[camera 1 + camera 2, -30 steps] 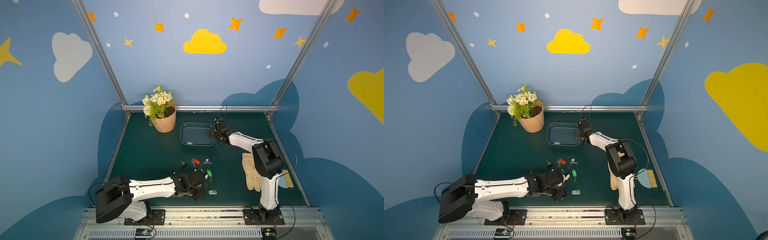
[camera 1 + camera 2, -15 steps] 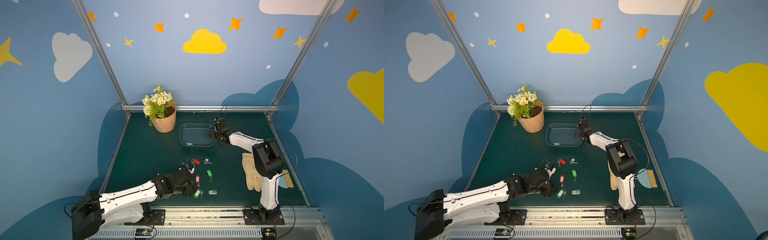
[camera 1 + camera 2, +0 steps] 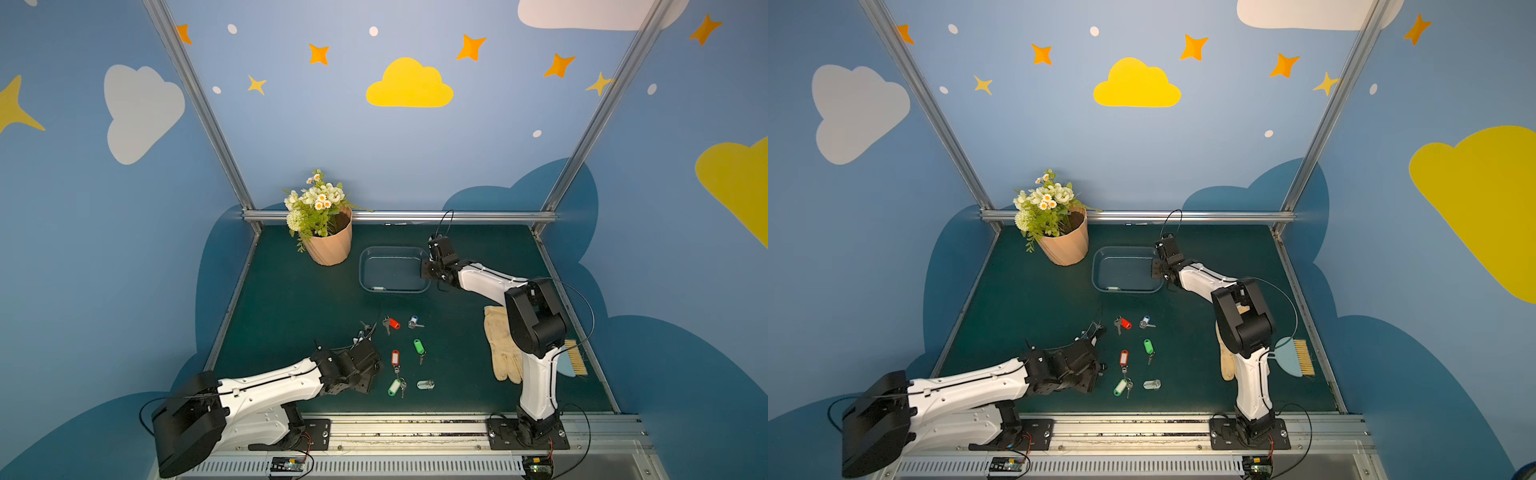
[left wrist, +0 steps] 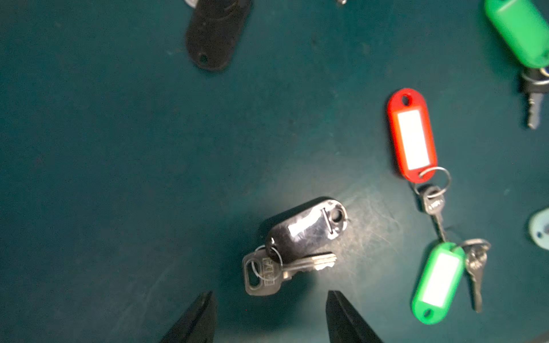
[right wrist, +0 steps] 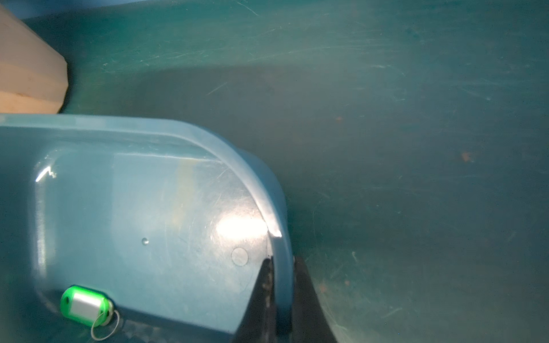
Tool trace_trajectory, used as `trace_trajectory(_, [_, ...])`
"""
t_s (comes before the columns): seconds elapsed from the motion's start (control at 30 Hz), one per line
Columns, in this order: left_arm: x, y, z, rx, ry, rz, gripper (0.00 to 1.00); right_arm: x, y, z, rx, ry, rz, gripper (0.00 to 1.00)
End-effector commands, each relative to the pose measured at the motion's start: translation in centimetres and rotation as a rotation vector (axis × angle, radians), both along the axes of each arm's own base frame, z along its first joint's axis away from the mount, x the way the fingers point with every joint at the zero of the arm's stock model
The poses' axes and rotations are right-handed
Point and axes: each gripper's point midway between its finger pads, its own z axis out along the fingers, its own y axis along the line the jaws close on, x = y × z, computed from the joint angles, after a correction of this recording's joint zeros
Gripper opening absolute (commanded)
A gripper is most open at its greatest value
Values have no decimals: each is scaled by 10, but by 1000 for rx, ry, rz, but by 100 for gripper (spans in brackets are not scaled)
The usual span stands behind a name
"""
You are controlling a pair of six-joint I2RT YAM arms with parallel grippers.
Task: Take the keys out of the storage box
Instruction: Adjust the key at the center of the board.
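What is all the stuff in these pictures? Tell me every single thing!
flowerpot: one, peach with white flowers, back of the table, beside the box
storage box: one, blue-grey, back middle
key in the box: one, green tag, by the near wall
keys on the table: about eight; red, green, blue, black and whitish tags; spread in front of the box
glove: one, cream, flat on the robot's right side
brush: one, light blue with tan bristles, right edge
table: one, dark green
left gripper: open, above a black-tagged key
right gripper: shut on the box's rim
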Motion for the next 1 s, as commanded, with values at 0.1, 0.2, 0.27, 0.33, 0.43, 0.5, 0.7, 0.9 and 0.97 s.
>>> trace_trajectory(0.1, [14, 2, -4, 109, -3, 16, 50, -16, -4, -28, -53, 98, 31, 0])
trace_trajectory(0.2, [18, 1, -8, 112, 0, 24, 47, -16, -6, -29, -56, 100, 29, 0])
trace_trajectory(0.27, [21, 0, -10, 109, -2, 30, 43, -15, -7, -29, -55, 100, 28, 0])
trace_trajectory(0.33, [26, -1, -11, 114, -7, 36, 41, -14, -7, -29, -52, 98, 27, 0])
trace_trajectory(0.43, [33, -3, -12, 127, -16, 35, 41, -14, -7, -30, -48, 99, 27, 0])
trace_trajectory(0.5, [37, -5, -13, 129, -16, 32, 40, -14, -7, -30, -48, 100, 30, 0])
trace_trajectory(0.7, [45, -5, -5, 132, -29, 34, 48, -15, -9, -30, -43, 105, 30, 0])
trace_trajectory(0.9, [51, -6, 44, 46, -114, 31, 71, -12, -13, -20, -31, 67, 20, 0])
trace_trajectory(0.97, [54, -4, 69, -5, -160, 36, 77, -10, -12, -14, -12, 31, 22, 0])
